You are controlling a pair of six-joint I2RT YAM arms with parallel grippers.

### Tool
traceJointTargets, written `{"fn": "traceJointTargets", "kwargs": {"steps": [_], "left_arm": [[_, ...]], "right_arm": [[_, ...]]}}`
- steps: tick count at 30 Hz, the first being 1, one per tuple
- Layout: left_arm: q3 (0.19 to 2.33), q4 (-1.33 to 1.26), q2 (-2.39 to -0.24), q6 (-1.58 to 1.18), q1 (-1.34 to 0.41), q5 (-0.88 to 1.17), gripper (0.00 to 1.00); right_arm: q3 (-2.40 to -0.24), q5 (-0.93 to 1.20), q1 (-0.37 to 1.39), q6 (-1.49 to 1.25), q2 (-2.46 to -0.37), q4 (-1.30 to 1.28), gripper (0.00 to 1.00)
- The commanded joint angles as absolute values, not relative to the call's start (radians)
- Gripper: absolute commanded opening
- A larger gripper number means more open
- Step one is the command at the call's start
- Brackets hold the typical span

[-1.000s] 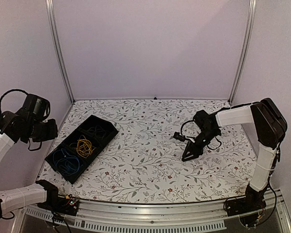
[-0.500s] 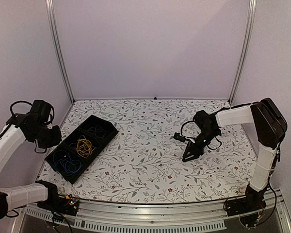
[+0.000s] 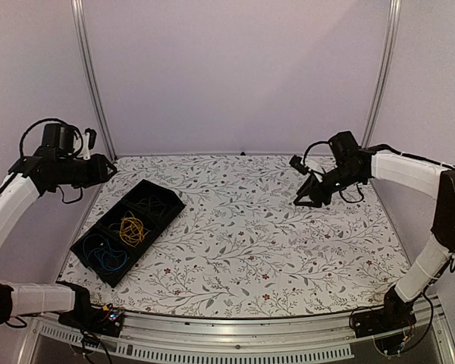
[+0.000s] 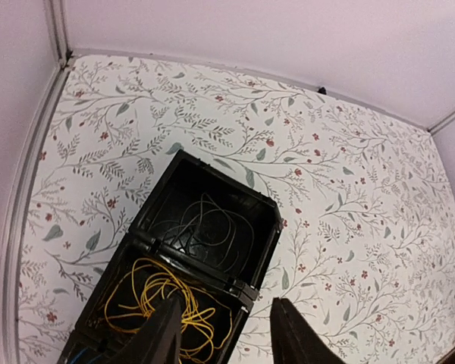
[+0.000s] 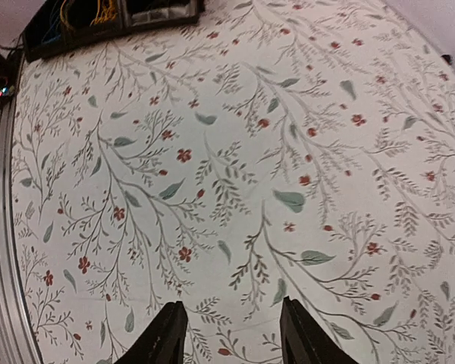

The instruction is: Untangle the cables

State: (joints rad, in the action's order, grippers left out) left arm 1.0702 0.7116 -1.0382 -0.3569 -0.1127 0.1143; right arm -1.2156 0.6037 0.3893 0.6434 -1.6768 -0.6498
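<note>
Left gripper (image 3: 105,168) and right gripper (image 3: 309,199) both released and holding nothing; cables (image 3: 129,231) lie in the tray (image 3: 150,243).

Left gripper hangs in the air at the far left of the table (image 3: 250,250). In its wrist view the 2 fingers (image 4: 171,334) stand apart, and only the tray and a strip of the tabletop show in the gap between them. Right gripper hangs over the far right of the table, well apart from the tray. Its 2 fingers (image 5: 167,334) are also spread, with only the flowered tabletop between them. The black tray sits at the left of the table, set at an angle, and has 3 compartments. The dark cable (image 4: 208,224) is in the far compartment, the yellow cable (image 4: 163,299) is in the middle one, and the blue cable (image 3: 102,254) is in the near one. Each lies in loose loops, and no colour crosses a divider.
</note>
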Motion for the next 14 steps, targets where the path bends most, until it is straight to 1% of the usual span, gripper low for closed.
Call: {"fn": "traceJointTargets", "kwargs": {"steps": [1,2,3,4,5,6,8,10,14], "left_arm": [[1.148,0.526,-1.147,-0.236,-0.113,0.226,0.53],[1.157,0.502,-1.168,-0.221,-0.116,0.230,0.65],[1.172,0.480,-1.191,-0.211,-0.122,0.231,0.89],[1.195,0.462,-1.210,-0.205,-0.128,0.232,0.98],[1.215,0.448,-1.228,-0.203,-0.134,0.231,0.99],[1.239,0.437,-1.242,-0.203,-0.140,0.232,1.00],[1.273,0.409,-1.256,-0.195,-0.166,0.213,1.00],[1.271,0.354,-1.249,-0.185,-0.197,0.179,1.00],[1.153,0.227,-1.196,-0.196,-0.241,0.110,1.00]], "right_arm": [[-1.273,0.559,0.182,0.422,-1.506,-0.431,0.55],[-1.284,0.552,0.136,0.366,-1.479,-0.411,0.66],[-1.303,0.540,0.101,0.333,-1.468,-0.408,0.76],[-1.323,0.527,0.081,0.313,-1.460,-0.418,0.86],[-1.342,0.478,0.077,0.313,-1.457,-0.423,0.97],[-1.354,0.412,0.076,0.304,-1.450,-0.422,0.99],[-1.368,0.338,0.077,0.269,-1.442,-0.433,0.99],[-1.340,0.324,0.076,0.263,-1.414,-0.432,0.99],[-1.192,0.380,0.076,0.251,-1.313,-0.327,0.99]]}}
